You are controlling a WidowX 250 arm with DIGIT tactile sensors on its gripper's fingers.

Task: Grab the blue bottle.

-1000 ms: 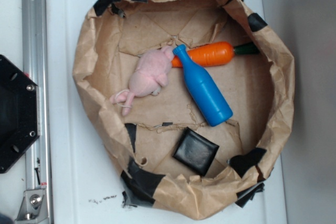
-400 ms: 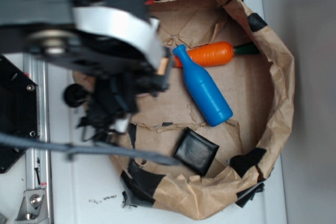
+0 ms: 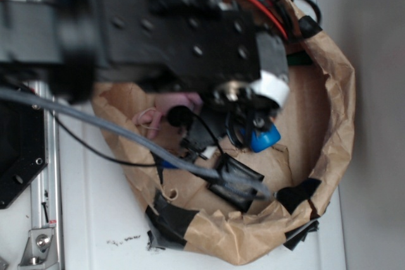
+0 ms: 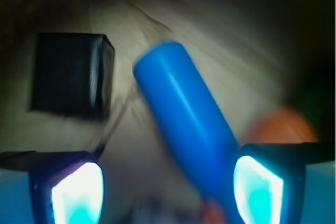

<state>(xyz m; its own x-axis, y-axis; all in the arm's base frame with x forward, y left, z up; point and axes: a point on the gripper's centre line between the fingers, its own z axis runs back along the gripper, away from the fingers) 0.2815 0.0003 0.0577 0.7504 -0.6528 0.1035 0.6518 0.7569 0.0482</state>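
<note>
wrist view, nearest first: gripper (image 4: 168, 187) with two pads lit cyan, one pad (image 4: 79, 192) low left, the other (image 4: 258, 190) low right, set wide apart, nothing clamped between them. blue bottle (image 4: 186, 129) lying slantwise in the gap, flat base toward upper left, neck end running down toward the right pad; touching that pad or just beside it, cannot tell which through the blur. beyond the bottle, left: black square block (image 4: 71, 74), apart from the bottle. right, behind the right pad: blurred orange carrot (image 4: 281, 124). brown paper floor (image 4: 157, 30) under all, dark at the far edge.

exterior view, top down, nearest first: black arm (image 3: 158, 36), motion-blurred, spanning from the left across most of the bowl, white ring and grey cable trailing down. gripper (image 3: 243, 121) below the ring, over the bottle; fingers not readable here. bottle (image 3: 262, 137) showing only its base end, right of centre on the bowl floor, rest hidden under the arm. pink plush (image 3: 180, 101) partly showing left of the gripper. block (image 3: 237, 178) low in the bowl, crossed by the cable. paper bowl (image 3: 338, 105), crumpled brown wall patched with black tape, on a white table (image 3: 95, 219). metal rail (image 3: 44, 175) and black plate (image 3: 19, 162) at the left edge.
</note>
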